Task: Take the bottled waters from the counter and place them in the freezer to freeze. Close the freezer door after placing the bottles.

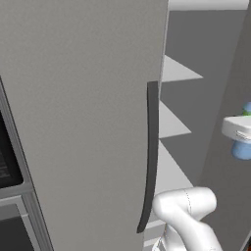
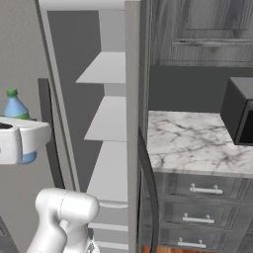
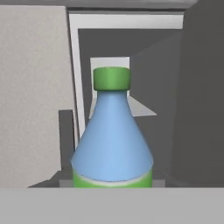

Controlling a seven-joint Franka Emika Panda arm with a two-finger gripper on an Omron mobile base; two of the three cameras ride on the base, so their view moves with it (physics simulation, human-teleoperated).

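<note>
Flat light-grey freezer (image 2: pixel 111 118) stands open, its narrow door (image 2: pixel 132 123) edge-on beside the veined white marble counter (image 2: pixel 197 143); smooth pale shelves (image 2: pixel 106 69) sit inside. Two-finger gripper (image 2: pixel 20 143) is clamped on the blue plastic bottle with green cap (image 3: pixel 112 131), upright, cap uppermost, before the opening.

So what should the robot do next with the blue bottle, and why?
Probably carry the blue bottle forward onto a freezer shelf. The gripper is shut on the bottle, the freezer door stands open, and the bottle hangs in front of the opening, not yet inside.
</note>
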